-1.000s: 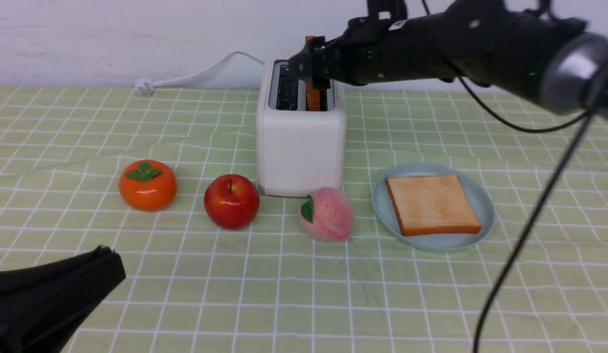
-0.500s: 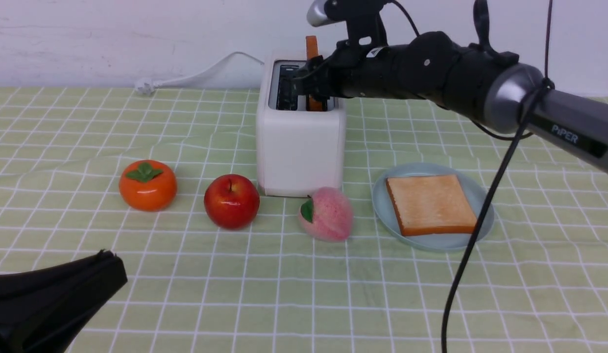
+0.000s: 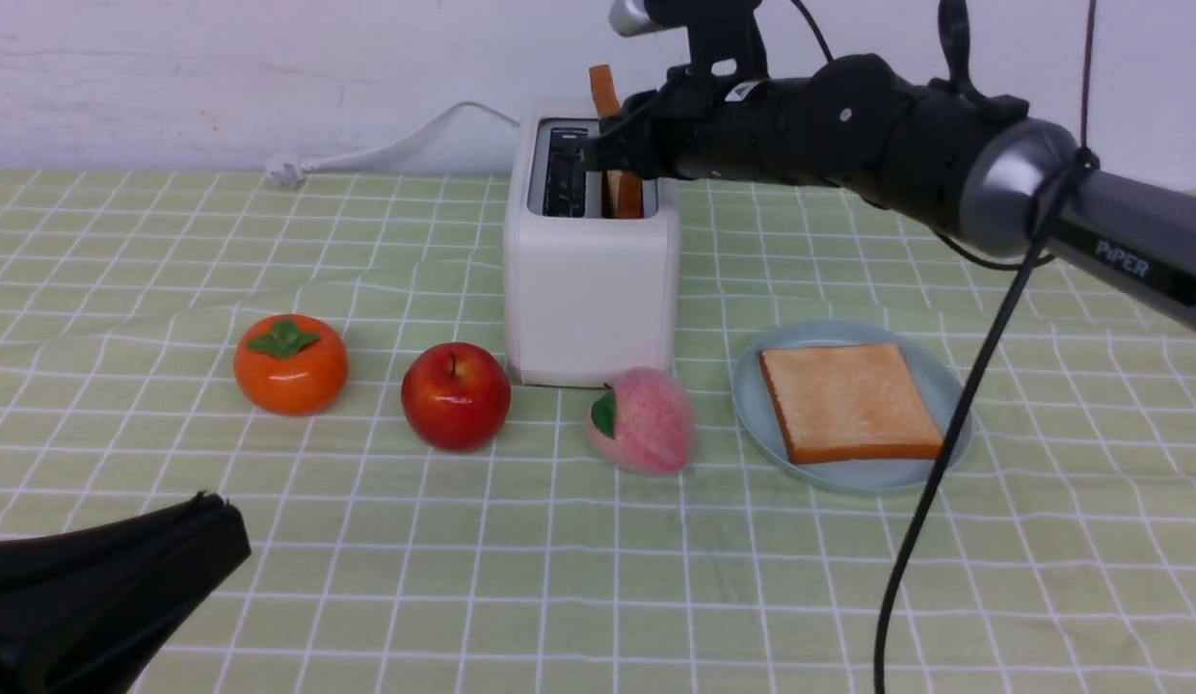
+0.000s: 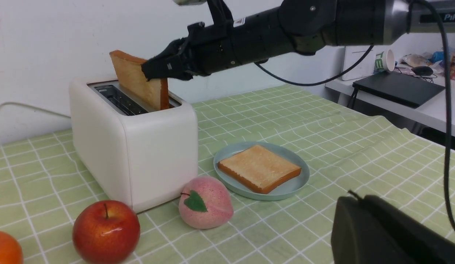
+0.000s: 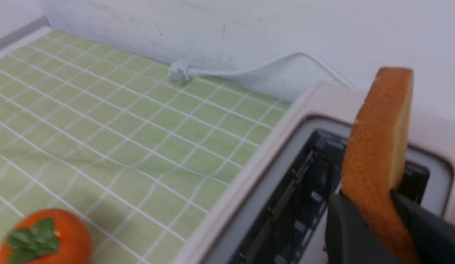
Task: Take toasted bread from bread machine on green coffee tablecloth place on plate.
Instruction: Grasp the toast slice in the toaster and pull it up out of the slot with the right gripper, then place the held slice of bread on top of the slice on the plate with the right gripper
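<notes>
My right claw (image 3: 609,152) pinches 1 slice of toasted bread (image 4: 136,79) near its upper edge. The slice leans, with its lower part in the right slot of the bread machine (image 3: 590,289). The other slice (image 3: 848,400) lies flat on the plate (image 3: 954,414), which sits on the green coffee tablecloth (image 3: 848,598) right of the machine. My left claw (image 3: 204,525) is held high, pressed together.
</notes>
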